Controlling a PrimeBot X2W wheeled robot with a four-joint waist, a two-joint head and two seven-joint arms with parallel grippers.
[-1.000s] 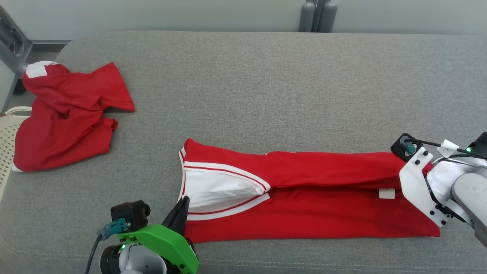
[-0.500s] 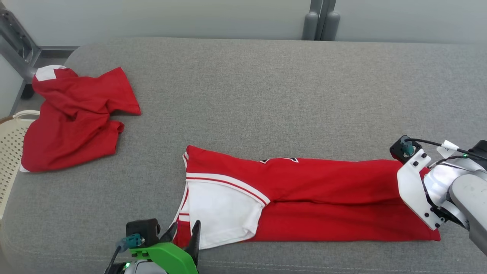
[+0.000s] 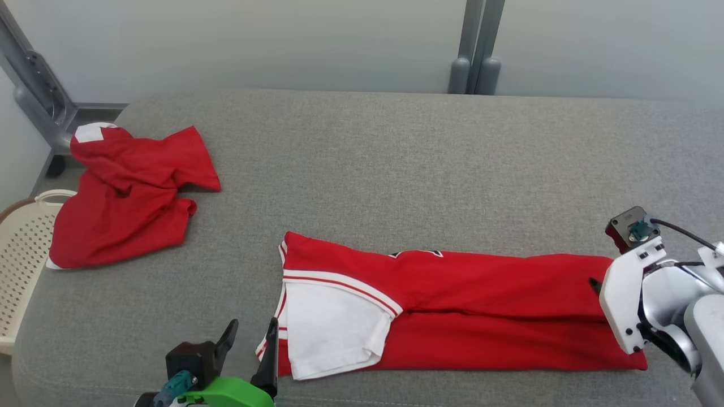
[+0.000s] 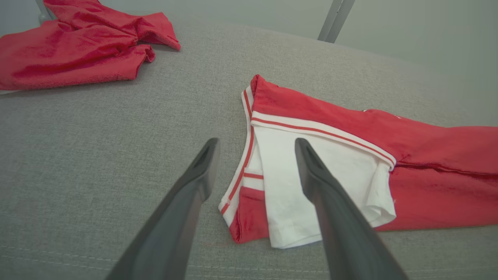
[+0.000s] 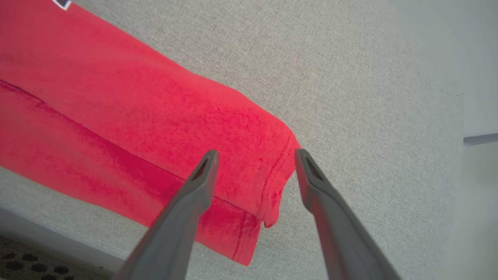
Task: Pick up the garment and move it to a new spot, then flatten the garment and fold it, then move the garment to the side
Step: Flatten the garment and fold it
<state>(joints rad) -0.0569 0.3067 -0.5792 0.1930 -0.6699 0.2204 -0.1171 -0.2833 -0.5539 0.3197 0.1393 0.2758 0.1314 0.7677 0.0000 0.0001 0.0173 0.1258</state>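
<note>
The garment (image 3: 486, 294), a red jersey folded into a long strip with a white sleeve (image 3: 334, 328) on top, lies along the near edge of the table (image 3: 396, 158). The left claw (image 4: 255, 146) is released, fingers spread at the sleeve end, holding nothing. The right claw (image 5: 255, 155) is likewise released, its fingers either side of the hem corner at the other end. A second red garment (image 3: 130, 198) lies crumpled at the far left, beside a basket (image 3: 22, 249).

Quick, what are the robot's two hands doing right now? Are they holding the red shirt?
Left gripper: open, not holding the red garment.
Right gripper: open, holding nothing either.
</note>
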